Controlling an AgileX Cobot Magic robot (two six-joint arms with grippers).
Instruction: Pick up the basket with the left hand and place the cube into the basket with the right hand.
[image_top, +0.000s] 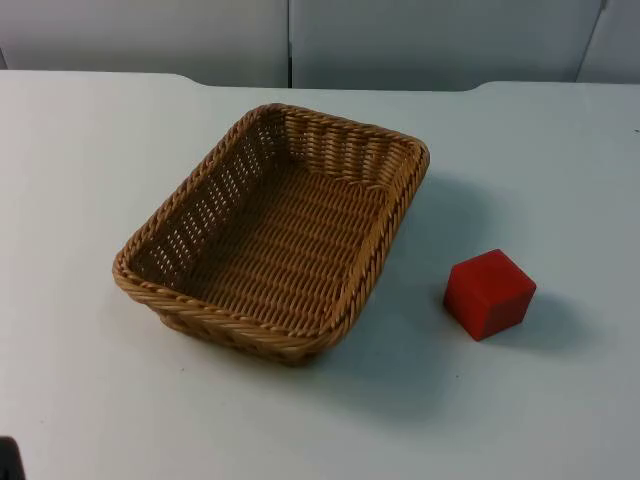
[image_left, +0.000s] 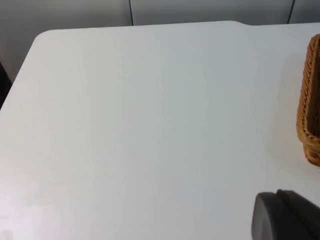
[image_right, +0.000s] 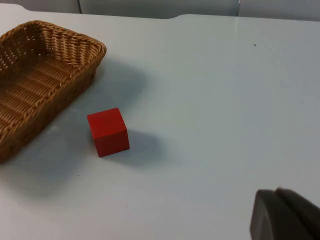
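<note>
A rectangular woven wicker basket (image_top: 205, 315) sits empty on the white table, a little left of centre. A red cube (image_top: 490, 293) rests on the table to its right, a short gap from the basket's side. In the left wrist view, my left gripper (image_left: 287, 216) hangs over bare table, well off from the basket (image_left: 311, 115), of which just one end wall is seen. In the right wrist view, my right gripper (image_right: 285, 215) is held back from the cube (image_right: 108, 131), which stands beside the basket (image_right: 60, 34). Neither gripper touches anything.
The table top (image_top: 90, 150) runs back to the grey partition wall (image_top: 420, 40). Open white surface lies all around the basket and cube. A small dark shape (image_top: 8, 460) sits at the near left edge.
</note>
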